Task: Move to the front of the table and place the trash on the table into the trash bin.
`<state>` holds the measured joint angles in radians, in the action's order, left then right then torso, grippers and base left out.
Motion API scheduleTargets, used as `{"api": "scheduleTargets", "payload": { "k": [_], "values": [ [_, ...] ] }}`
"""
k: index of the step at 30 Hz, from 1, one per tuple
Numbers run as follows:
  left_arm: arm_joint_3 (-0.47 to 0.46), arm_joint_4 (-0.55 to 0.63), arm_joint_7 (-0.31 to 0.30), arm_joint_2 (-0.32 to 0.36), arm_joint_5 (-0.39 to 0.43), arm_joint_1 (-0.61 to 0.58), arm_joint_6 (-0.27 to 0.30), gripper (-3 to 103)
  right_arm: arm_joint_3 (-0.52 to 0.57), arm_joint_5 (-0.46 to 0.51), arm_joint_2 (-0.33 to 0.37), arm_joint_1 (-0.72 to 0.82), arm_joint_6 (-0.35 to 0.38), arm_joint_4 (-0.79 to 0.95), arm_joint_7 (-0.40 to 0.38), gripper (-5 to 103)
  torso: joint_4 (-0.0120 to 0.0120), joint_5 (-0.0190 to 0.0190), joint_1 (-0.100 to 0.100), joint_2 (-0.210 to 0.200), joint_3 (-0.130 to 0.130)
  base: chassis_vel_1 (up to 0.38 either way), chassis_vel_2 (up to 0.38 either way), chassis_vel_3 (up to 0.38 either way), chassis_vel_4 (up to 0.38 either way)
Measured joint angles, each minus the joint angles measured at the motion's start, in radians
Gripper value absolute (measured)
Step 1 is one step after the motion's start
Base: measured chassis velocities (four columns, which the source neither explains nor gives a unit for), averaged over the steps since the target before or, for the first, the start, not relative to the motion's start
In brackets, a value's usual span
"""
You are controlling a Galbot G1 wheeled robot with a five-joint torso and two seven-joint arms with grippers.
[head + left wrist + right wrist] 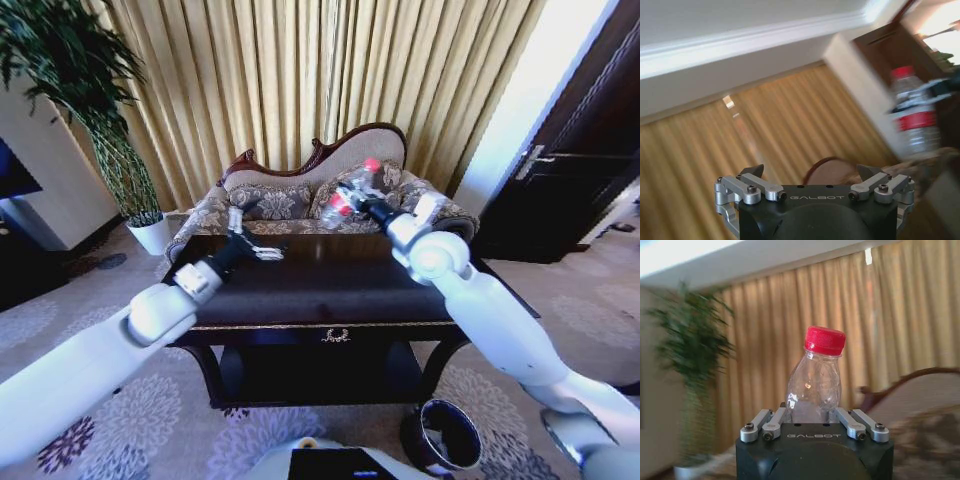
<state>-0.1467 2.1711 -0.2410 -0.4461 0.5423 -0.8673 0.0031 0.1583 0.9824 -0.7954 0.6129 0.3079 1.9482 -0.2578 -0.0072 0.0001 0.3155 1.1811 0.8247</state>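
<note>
Long golden-tan pleated curtains [300,80] covered the wall ahead from top to floor. In front of them stood a patterned sofa with a carved dark wooden frame [300,190], its back rising in a curve. To the left, a tall leafy green plant [80,90] grew out of a small white pot [152,235] near a pale wall. A dark wooden door with a metal handle [570,160] stood on the right, bright daylight beside it. A grey carpet with purple floral medallions [150,410] spread across the floor.
</note>
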Motion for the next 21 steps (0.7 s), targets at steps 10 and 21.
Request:
{"api": "scheduleTargets", "payload": {
  "k": [10, 21],
  "values": [
    [-0.518, -0.048, -0.224, -0.080, 0.296, -0.302, 0.268, 100, 0.223, -0.204, 0.084, 0.339, 0.003, 0.085, -0.071, 28, -0.0004, -0.0004, 0.000, 0.000, 0.000, 0.000, 0.000, 0.000, 0.000],
    [-0.851, 0.030, -0.189, -0.220, 0.434, -0.562, 0.315, 100, 0.477, -0.086, 0.111, 0.637, 0.039, 0.230, -0.141, 28, -0.0004, 0.0001, 0.000, 0.000, 0.000, 0.000, 0.000, 0.000, 0.000]
  ]
}}
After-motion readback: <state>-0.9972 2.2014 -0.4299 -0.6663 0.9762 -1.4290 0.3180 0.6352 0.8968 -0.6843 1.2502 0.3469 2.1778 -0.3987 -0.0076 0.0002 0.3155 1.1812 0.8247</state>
